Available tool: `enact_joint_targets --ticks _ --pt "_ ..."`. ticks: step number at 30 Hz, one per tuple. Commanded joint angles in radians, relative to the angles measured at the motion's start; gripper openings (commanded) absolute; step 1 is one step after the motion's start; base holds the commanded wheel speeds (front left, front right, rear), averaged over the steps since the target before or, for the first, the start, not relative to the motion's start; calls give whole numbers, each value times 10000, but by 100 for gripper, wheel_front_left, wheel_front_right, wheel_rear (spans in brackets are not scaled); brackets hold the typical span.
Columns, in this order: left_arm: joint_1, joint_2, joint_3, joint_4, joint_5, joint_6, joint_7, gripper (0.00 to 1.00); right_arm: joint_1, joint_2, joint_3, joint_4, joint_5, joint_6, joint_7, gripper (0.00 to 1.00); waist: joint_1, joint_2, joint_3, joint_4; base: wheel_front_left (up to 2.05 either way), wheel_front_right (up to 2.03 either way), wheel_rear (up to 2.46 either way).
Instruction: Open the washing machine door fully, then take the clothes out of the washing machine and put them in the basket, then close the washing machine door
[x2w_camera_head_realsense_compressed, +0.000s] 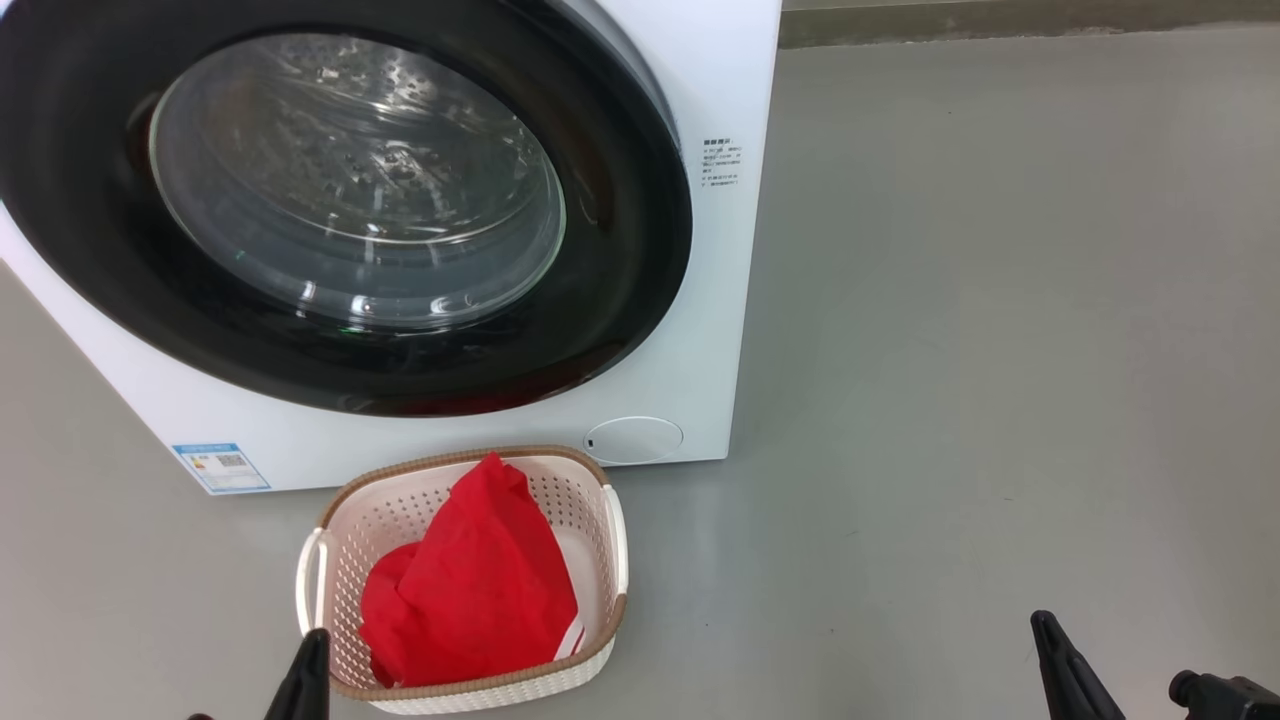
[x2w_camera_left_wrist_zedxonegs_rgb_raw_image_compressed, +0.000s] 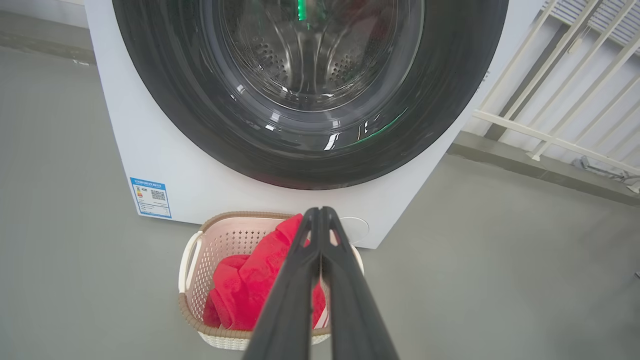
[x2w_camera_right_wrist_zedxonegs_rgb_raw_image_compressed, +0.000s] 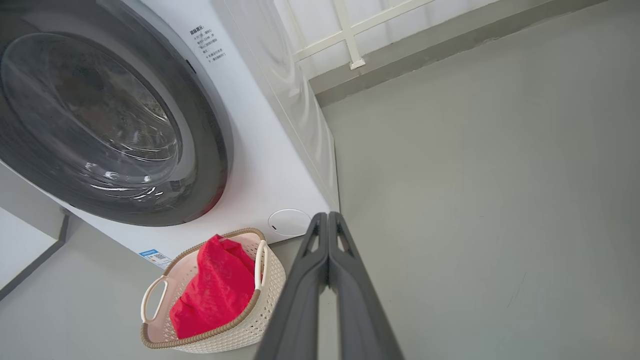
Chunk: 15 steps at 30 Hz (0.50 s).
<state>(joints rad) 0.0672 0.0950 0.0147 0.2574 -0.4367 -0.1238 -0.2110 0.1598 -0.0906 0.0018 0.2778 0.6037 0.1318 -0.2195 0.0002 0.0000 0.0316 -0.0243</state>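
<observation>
The washing machine (x2w_camera_head_realsense_compressed: 725, 300) stands at the upper left, and the washing machine door (x2w_camera_head_realsense_compressed: 350, 190) lies flat against its front, black rim around clear glass. Before it on the floor sits the basket (x2w_camera_head_realsense_compressed: 600, 500) holding the clothes (x2w_camera_head_realsense_compressed: 470, 590): a bright red garment, with a striped edge (x2w_camera_head_realsense_compressed: 572, 635) showing under it. My left gripper (x2w_camera_head_realsense_compressed: 316, 640) is shut and empty at the basket's near left corner. In the left wrist view its tips (x2w_camera_left_wrist_zedxonegs_rgb_raw_image_compressed: 320, 212) meet above the basket (x2w_camera_left_wrist_zedxonegs_rgb_raw_image_compressed: 225, 235). My right gripper (x2w_camera_right_wrist_zedxonegs_rgb_raw_image_compressed: 327, 217) is shut and empty over bare floor, right of the basket (x2w_camera_right_wrist_zedxonegs_rgb_raw_image_compressed: 272, 280).
Grey floor (x2w_camera_head_realsense_compressed: 1000, 350) stretches wide to the right of the machine. A small round flap (x2w_camera_head_realsense_compressed: 632, 439) and a blue label (x2w_camera_head_realsense_compressed: 220, 467) sit low on its front. A white railing (x2w_camera_left_wrist_zedxonegs_rgb_raw_image_compressed: 550, 100) above a low kerb runs behind the machine.
</observation>
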Motion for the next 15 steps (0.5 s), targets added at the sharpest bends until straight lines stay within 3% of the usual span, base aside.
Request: enact_joint_targets --ticks 1,15 --pt "-205 74 141 -209 -298 -8 83 0 -294 -102 -95 -215 275 -1 50 0 -2 0 -3 5 0 0 0" --pt "-392 13 243 -195 -1648 -15 457 0 -577 -67 -188 -226 1458 -3 411 0 -2 0 -36 33 0 0 0"
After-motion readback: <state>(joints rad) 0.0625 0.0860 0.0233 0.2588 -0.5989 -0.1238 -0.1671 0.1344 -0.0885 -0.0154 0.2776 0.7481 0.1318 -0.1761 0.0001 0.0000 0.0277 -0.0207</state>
